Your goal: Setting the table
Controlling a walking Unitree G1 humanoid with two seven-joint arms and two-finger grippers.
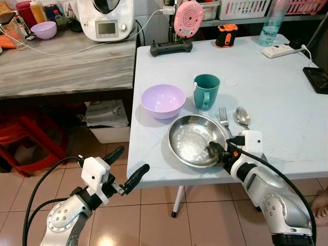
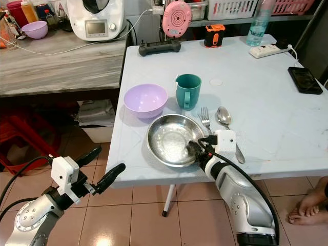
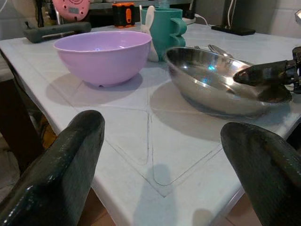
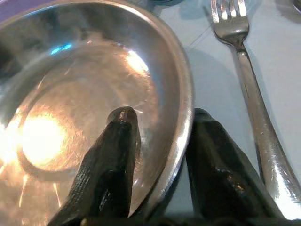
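right hand (image 4: pixel 160 141) astride steel plate (image 1: pixel 192 138) rim

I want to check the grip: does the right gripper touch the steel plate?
Touching. Right wrist view: right gripper pinches the steel plate rim.

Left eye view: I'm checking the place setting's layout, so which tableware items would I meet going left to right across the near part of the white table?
Purple bowl → steel plate, its rim between the right gripper fingers → teal mug → fork → spoon.
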